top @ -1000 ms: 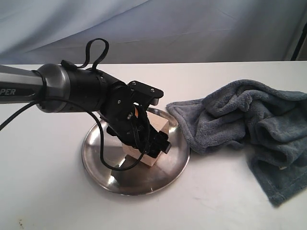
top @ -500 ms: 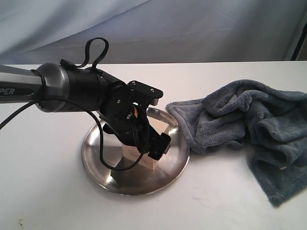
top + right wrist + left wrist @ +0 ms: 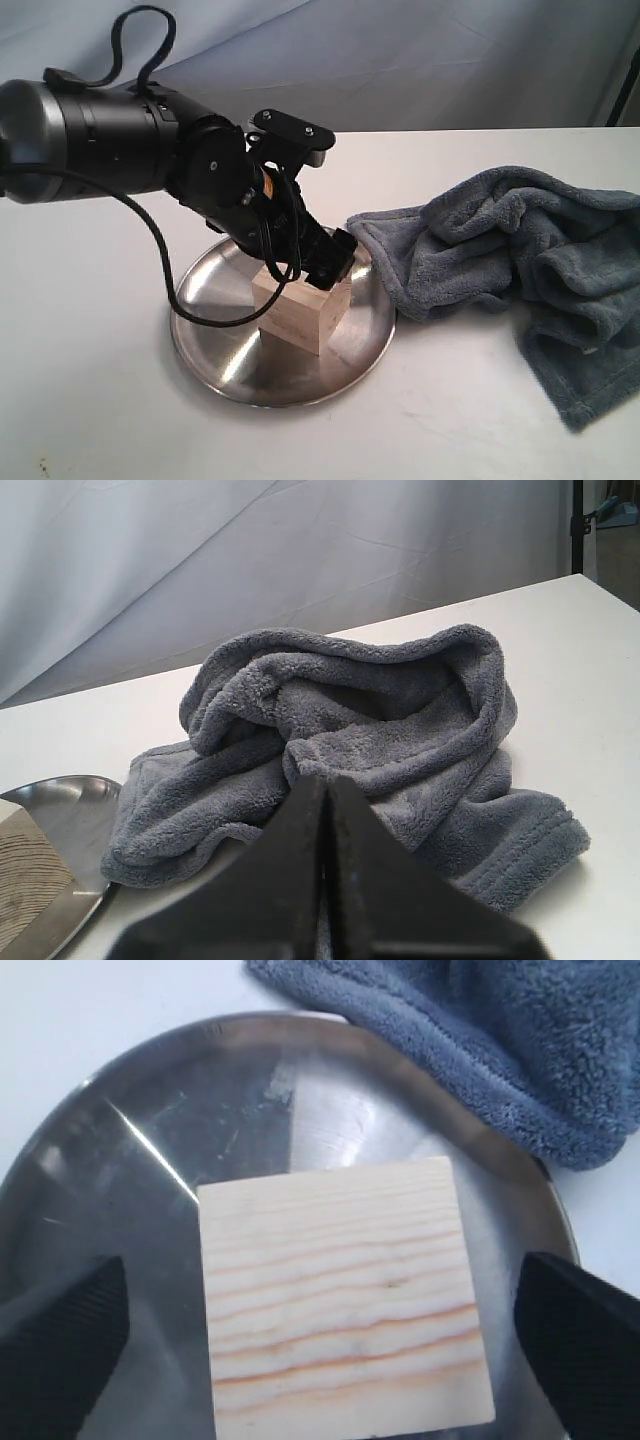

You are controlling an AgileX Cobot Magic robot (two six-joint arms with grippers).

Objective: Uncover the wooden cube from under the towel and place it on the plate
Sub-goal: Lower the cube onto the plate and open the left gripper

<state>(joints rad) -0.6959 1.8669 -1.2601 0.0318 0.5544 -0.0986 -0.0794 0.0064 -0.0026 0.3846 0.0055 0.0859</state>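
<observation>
Pale wood on brushed steel: the wooden cube (image 3: 300, 312) sits flat on the plate (image 3: 225, 350), a little toward the towel side of its centre, with the left gripper (image 3: 320, 1345) poised just over it. The claw stands wide, its two dark fingers (image 3: 60, 1345) flanking the block with bare steel showing on either side and touching nothing. That stance reads as a release, with the block judged to be resting on its own weight. The block has no marked long axis: its top faces straight up, its grain lines run from one finger toward the other, and in the exterior view one vertical edge is turned toward the camera. To the right of the plate the towel (image 3: 510, 240) lies bunched in thick folds on the white table (image 3: 100, 400), one hemmed corner touching the rim, heaped clear so that nothing covers the block. Past the towel the right gripper (image 3: 323, 810) hangs with its fingers pressed together, holding nothing; the task appears all but complete
</observation>
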